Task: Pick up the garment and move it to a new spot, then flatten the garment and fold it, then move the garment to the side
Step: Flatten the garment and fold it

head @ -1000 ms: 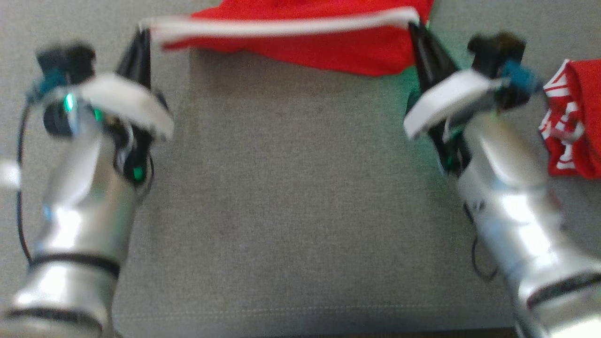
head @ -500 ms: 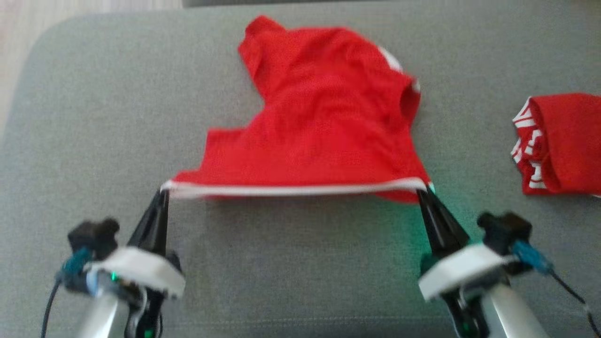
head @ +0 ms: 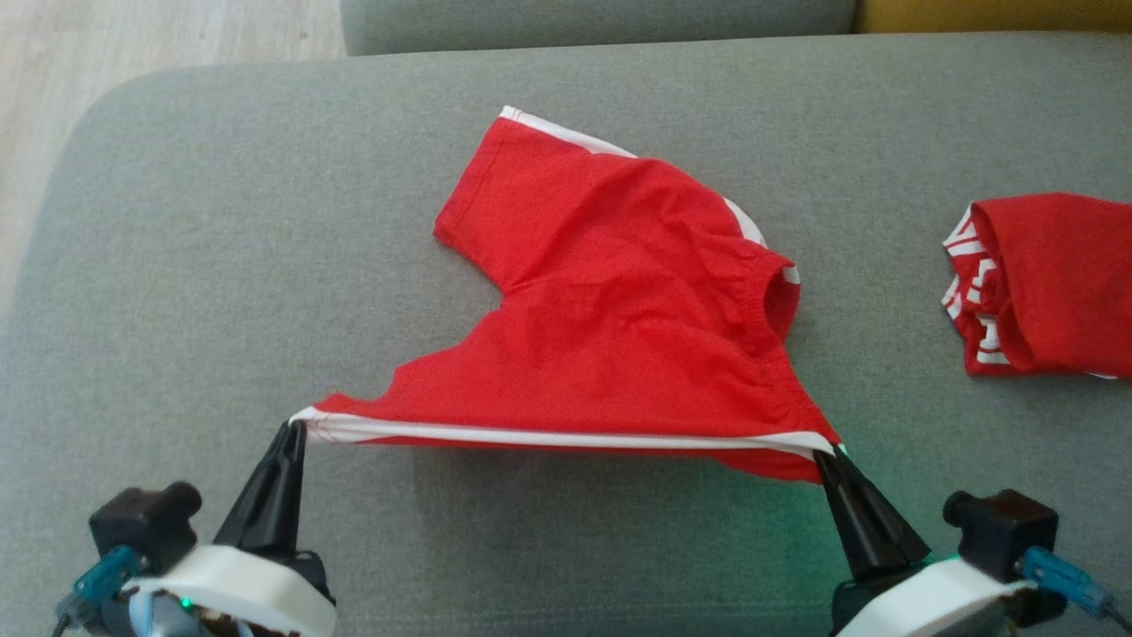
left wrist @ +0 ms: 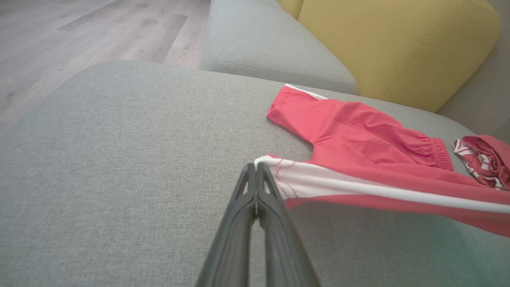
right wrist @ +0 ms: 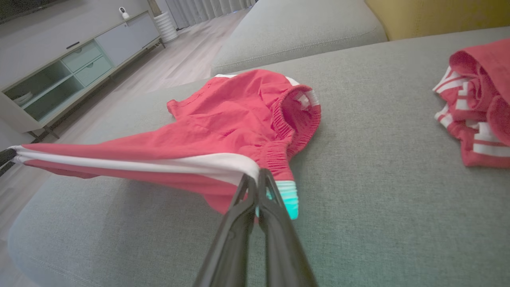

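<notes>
**Q:** While the striped edge is hanging taut between the two grippers, what is threatening this step?

**A:** The red woven shorts with white side stripes are being held only by thin pinches of cloth at the very fingertips. The left gripper is clamping one end of the near white stripe, at a leg hem. The right gripper is clamping the other end, beside the gathered elastic waistband. Both pairs of fingers are pressing together on fabric. A sharper pull apart is likely to be working one corner loose, leaving the edge dropping in a heap.

**Q:** Is anything else endangering it?

**A:** The far leg is lying creased and skewed on the grey fabric sofa cushion, so lowering the edge now is probably trapping folds underneath. The second red-and-white garment is lying bundled well off to the right, clear of the shorts, though a wide rightward sweep could be dragging it along.

**Q:** Where are the shorts lying relative to the fingers?

**A:** They are spreading away from the fingertips toward the back of the cushion. Only the near edge is being held up, stretched between the two tips. The rest is resting mid-cushion, beyond and between the grippers.
</notes>
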